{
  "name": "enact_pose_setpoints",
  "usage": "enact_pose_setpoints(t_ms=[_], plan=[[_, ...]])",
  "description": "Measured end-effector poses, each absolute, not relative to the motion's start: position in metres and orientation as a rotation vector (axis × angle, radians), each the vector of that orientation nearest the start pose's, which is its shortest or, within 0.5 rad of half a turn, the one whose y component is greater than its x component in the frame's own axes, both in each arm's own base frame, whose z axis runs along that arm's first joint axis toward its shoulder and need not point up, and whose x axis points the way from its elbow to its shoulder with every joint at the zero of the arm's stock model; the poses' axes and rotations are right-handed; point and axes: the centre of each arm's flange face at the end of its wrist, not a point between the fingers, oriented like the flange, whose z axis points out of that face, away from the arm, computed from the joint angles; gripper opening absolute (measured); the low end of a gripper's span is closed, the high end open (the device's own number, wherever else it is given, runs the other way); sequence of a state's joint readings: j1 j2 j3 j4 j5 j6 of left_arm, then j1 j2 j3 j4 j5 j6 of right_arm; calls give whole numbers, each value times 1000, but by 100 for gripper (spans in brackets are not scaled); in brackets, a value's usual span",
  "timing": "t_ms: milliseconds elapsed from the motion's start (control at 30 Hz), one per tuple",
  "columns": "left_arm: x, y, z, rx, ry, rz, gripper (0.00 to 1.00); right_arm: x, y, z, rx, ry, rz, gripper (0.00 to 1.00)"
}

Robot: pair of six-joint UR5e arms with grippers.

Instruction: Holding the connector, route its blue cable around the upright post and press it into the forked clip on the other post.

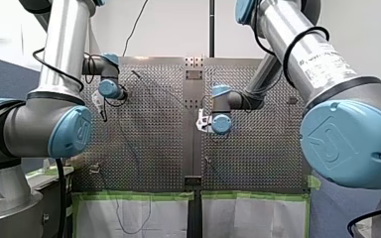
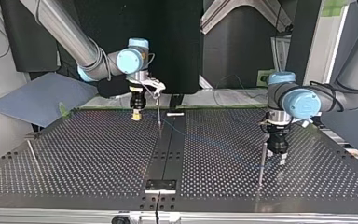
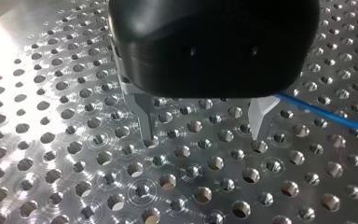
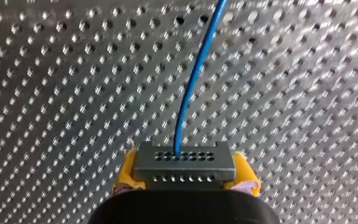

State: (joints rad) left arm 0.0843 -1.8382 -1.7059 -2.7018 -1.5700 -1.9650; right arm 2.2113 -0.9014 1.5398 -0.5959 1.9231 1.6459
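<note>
The tabletop is a metal plate full of small holes, with a dark strip down its middle. In the top view a thin post stands beside the strip, far side. A second post stands upright at the right. A blue cable runs low over the holes.

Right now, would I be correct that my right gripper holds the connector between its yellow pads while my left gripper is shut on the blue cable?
Not quite: the left wrist view shows my left gripper open and empty, with the blue cable passing beside it. My right gripper does hold the connector between its yellow pads.
</note>
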Motion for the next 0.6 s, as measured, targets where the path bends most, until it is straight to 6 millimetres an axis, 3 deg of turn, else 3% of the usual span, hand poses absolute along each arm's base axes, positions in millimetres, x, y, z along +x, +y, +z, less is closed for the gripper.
enact_pose_setpoints(t_ms=[267,600], plan=[[586,-84,323,-364,1495,-247,100,463,-467,133,1397,-1177,1408,16],[586,-84,323,-364,1495,-247,100,442,-447,65,1406,-1263,1356,16]])
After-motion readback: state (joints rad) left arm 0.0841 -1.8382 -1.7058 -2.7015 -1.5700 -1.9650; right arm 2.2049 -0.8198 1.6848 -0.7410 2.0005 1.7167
